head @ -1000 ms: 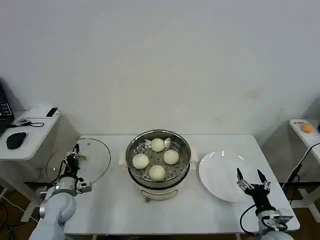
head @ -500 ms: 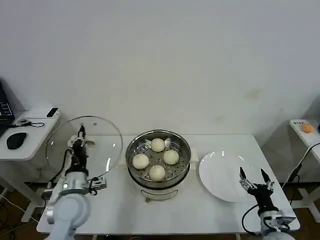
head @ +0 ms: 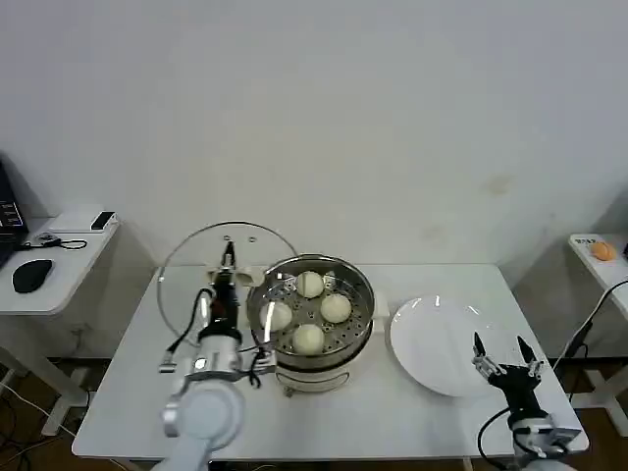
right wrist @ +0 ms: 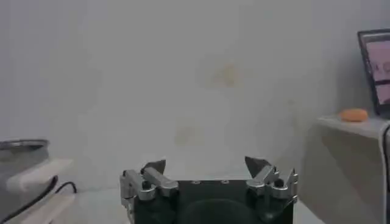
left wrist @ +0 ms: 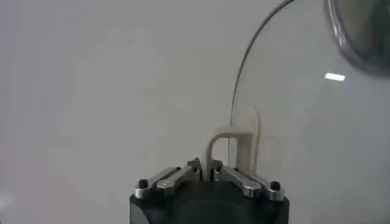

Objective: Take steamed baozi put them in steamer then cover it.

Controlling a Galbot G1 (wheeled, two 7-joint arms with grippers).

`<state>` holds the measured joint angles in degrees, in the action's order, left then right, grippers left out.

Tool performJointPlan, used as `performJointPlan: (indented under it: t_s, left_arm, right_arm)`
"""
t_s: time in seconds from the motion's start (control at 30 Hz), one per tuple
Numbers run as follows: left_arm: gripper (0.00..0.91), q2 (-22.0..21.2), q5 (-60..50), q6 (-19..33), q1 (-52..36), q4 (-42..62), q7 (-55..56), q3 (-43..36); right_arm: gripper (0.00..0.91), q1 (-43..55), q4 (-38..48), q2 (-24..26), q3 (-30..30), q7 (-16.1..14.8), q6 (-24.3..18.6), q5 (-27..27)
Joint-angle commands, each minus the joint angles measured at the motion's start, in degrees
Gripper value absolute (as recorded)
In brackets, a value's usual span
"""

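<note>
The steamer [head: 310, 312], a shiny steel pot on a white base, stands mid-table with several pale baozi [head: 310, 285] on its perforated tray. My left gripper [head: 227, 263] is shut on the whitish handle [left wrist: 230, 143] of the round glass lid [head: 189, 277]. It holds the lid roughly level in the air, just left of the pot, and the lid's right edge overlaps the pot's rim. The steamer's rim [left wrist: 359, 30] shows through the glass in the left wrist view. My right gripper [head: 504, 353] stands open and empty at the front right, beside the plate.
An empty flat white plate [head: 437, 343] lies right of the steamer. A side table [head: 54, 257] with a mouse stands at far left. Another side table [head: 601, 257] at far right carries an orange object [right wrist: 353, 114]. The steamer's white side handle [right wrist: 36, 173] shows in the right wrist view.
My left gripper lifted the lid off the table at the left, kept it roughly level and carried it right to the steamer's side. The right gripper drew back slightly toward the front edge.
</note>
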<state>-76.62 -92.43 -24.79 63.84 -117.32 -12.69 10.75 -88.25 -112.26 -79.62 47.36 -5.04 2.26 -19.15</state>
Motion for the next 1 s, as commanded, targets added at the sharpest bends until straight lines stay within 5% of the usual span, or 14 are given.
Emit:
performJointPlan:
  t_s: [0.03,0.53,1.0]
  left_arm:
    - [0.000,-7.0,-3.0,-2.5,-8.9,10.0,-4.2,-9.7]
    - [0.000,-14.1,-7.7,-4.5,-9.9,16.4,-9.0,-13.1]
    - [0.000,-15.0,-5.3,-6.3,-12.3,19.9,-11.2,-12.1]
  right_arm:
    - [0.907,1.0,-0.4,-0.7,0.2,0.7,3.2,4.0]
    - [0.907,5.5,4.0,-0.5,-1.4,0.5,3.0,4.2]
    - [0.907,7.0,6.9,-1.0,-2.5,0.5,2.4,6.0]
